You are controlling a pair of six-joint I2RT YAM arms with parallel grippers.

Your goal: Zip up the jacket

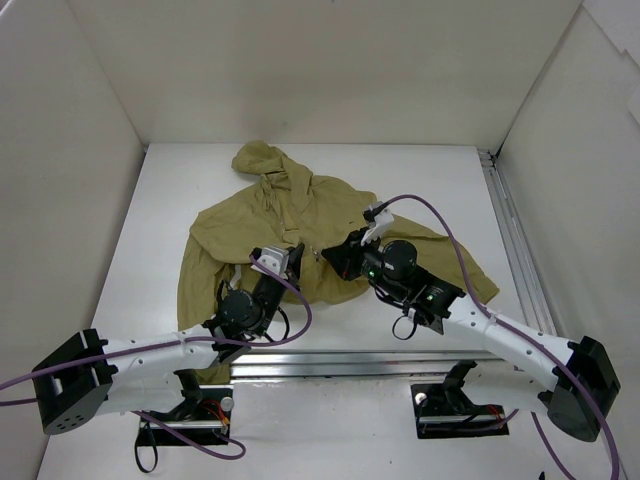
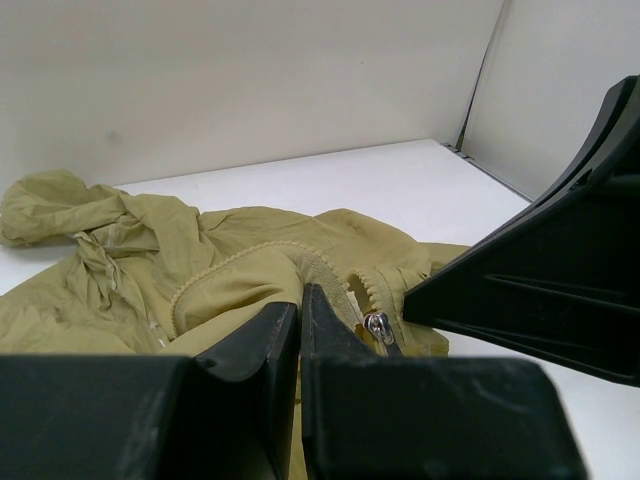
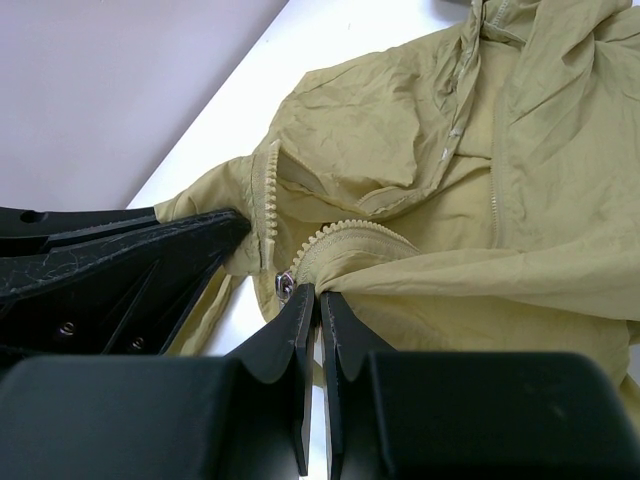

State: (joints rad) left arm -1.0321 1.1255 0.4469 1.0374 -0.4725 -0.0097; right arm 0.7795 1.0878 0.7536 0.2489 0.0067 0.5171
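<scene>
Barely begun — slider (image 3: 285,285) at btm, teeth (image 3: 268,195) apart above; your L gripper (image 2: 300,302) & R gripper (image 3: 318,297) both pinch jacket (image 1: 300,215) there.

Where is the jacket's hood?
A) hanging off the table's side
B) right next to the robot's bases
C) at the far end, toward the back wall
C: in the top view the hood lies at the jacket's far end, toward the back wall.
</scene>
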